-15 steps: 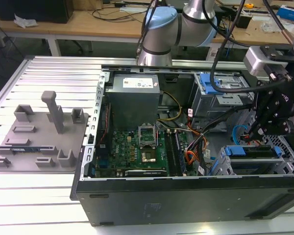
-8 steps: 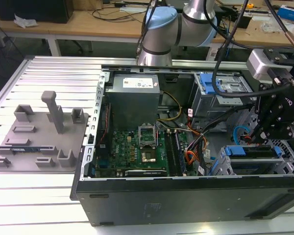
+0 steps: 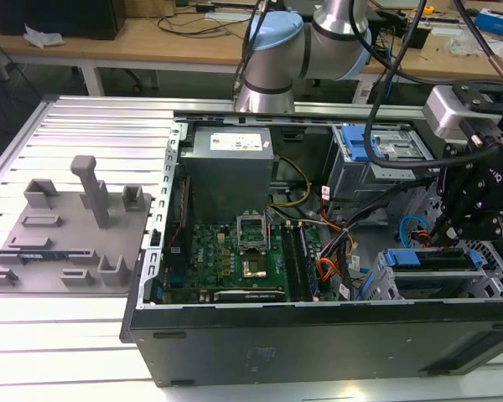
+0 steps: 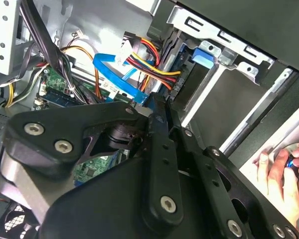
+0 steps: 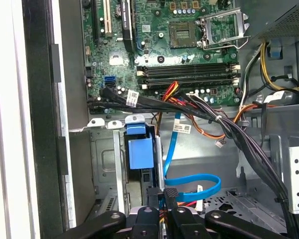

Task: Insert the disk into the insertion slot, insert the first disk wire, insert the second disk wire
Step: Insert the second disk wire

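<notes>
Fingers: I see the gripper [image 5: 165,196] low in the case, its black fingers [image 5: 170,195] drawn together at the tip, right at the dark plug end of the second disk wire [image 5: 197,180]; I cannot tell whether they pinch the plug or only touch it.
Arm pose: in the exterior view my gripper [image 3: 449,234] reaches down into the case's corner at that view's right, just above the insertion slot [image 3: 478,280]; the arm's silver and blue joints [image 3: 272,50] rise behind the case.
Second disk wire: light blue, looping beside the fingers, in both wrist views [image 4: 120,79].
First disk wire: orange, red, yellow and black strands [image 4: 157,67] run to a plug at the drive's rear edge.
Disk: the disk [image 5: 139,149] sits in the slot, blue carrier showing.
Case: the open case [image 3: 318,339] holds a green board [image 3: 235,255] and grey power supply [image 3: 230,167].
Counter: the counter [image 3: 59,335] carries a grey fixture plate [image 3: 67,234].
Person: a hand [image 4: 281,181] shows outside the case.
</notes>
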Robot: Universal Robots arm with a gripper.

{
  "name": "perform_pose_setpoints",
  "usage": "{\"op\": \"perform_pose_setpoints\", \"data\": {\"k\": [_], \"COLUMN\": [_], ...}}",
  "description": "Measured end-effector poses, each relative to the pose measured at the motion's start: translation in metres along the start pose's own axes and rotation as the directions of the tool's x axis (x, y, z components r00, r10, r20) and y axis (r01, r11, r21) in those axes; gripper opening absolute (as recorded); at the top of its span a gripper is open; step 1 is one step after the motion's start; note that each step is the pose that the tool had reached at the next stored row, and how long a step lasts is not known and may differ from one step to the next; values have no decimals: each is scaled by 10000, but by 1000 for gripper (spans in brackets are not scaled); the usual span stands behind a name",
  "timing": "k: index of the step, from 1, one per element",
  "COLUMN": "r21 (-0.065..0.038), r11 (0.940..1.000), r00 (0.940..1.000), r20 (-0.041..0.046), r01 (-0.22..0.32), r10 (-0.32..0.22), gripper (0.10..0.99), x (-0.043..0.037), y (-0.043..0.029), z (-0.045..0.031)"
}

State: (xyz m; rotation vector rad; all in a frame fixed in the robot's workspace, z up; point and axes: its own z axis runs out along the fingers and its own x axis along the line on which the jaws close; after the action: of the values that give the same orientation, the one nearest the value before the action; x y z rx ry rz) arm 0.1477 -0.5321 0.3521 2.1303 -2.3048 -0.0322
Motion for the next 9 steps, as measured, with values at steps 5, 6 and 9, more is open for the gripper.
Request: {"op": "perform_pose_setpoints", "data": {"k": [5, 6, 9], "r21": [-1, -1, -1], "r11": [10000, 10000, 10000], "r00": [10000, 10000, 10000], "r20": [-1, 1, -1], "r01": [2, 3, 1], "r10": [-2, -3, -1], "gripper": [161, 161, 161], "x": [15, 15, 16], "y": [-2, -7, -15], "z": [2, 5, 11]}}
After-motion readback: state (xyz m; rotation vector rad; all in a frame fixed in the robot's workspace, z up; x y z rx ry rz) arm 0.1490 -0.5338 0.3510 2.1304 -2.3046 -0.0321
